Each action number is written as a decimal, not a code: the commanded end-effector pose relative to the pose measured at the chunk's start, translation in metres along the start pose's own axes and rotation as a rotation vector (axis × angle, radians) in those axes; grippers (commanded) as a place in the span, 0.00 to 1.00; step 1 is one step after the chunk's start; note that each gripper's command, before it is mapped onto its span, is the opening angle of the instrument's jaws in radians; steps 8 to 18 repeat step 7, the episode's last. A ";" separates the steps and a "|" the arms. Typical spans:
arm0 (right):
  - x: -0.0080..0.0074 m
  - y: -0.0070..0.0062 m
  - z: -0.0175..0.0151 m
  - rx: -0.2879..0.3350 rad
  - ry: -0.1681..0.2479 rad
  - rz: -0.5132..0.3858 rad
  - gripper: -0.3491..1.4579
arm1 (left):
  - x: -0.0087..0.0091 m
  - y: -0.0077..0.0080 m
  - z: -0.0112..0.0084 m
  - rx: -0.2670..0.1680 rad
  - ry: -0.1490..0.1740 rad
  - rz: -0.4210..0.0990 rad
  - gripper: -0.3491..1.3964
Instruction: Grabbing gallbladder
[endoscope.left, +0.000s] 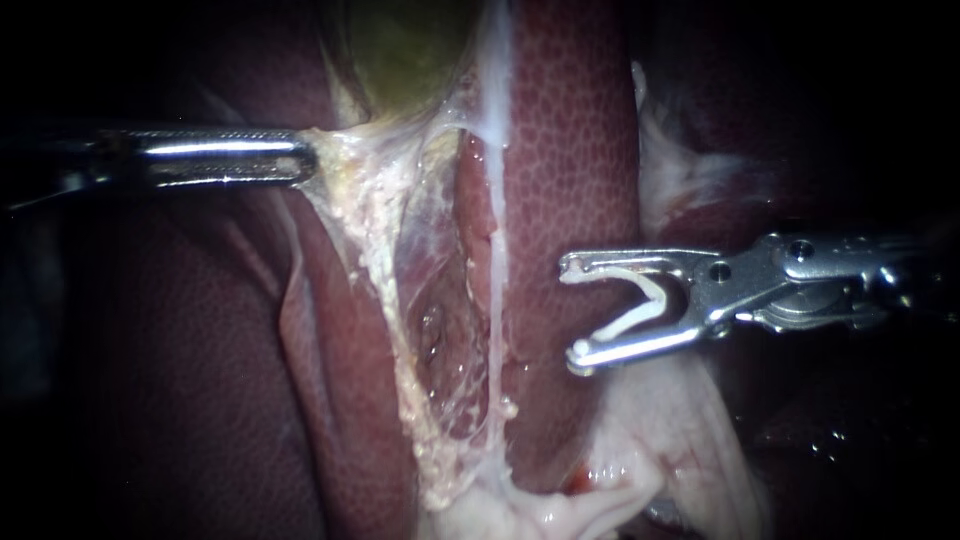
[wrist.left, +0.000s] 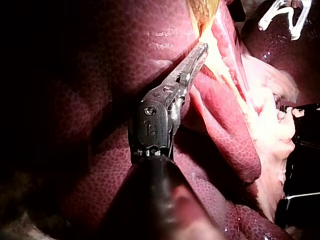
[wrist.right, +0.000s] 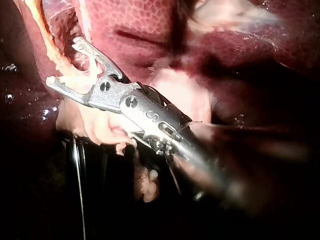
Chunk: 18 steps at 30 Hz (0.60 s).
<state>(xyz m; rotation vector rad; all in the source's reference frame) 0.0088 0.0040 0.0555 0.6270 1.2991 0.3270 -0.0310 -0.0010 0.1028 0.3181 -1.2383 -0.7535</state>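
The greenish gallbladder (endoscope.left: 408, 48) lies at the top of the endoscope view, with pale yellowish tissue (endoscope.left: 375, 215) stretched down from its lower end. My left instrument (endoscope.left: 305, 160) comes in level from the left, its jaws shut on that tissue at the gallbladder's lower edge. The left wrist view shows the same jaws (wrist.left: 200, 50) lying together on yellow tissue. My right instrument (endoscope.left: 572, 313) hovers over the liver, right of the stretched tissue and apart from it. Its jaws stand wide apart, holding a white V-shaped clip (endoscope.left: 640, 305) that touches both. They (wrist.right: 64, 61) point toward the yellowish strand.
Dark red liver (endoscope.left: 570, 150) fills both sides of the field. A thin white strand (endoscope.left: 495, 250) runs down between the stretched tissue and the liver lobe. Pale fatty tissue (endoscope.left: 620, 470) lies under the right instrument.
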 end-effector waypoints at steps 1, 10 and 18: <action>0.0000 0.0000 0.0000 0.000 0.000 0.000 0.52 | 0.0000 0.0000 0.0000 0.000 0.000 0.000 0.00; 0.0000 0.0000 0.0000 0.000 0.000 0.000 0.52 | 0.0001 0.0000 0.0001 -0.001 0.000 0.001 0.00; 0.0000 0.0000 0.0000 0.000 0.000 0.000 0.52 | 0.0001 0.0000 0.0001 -0.001 0.000 0.001 0.00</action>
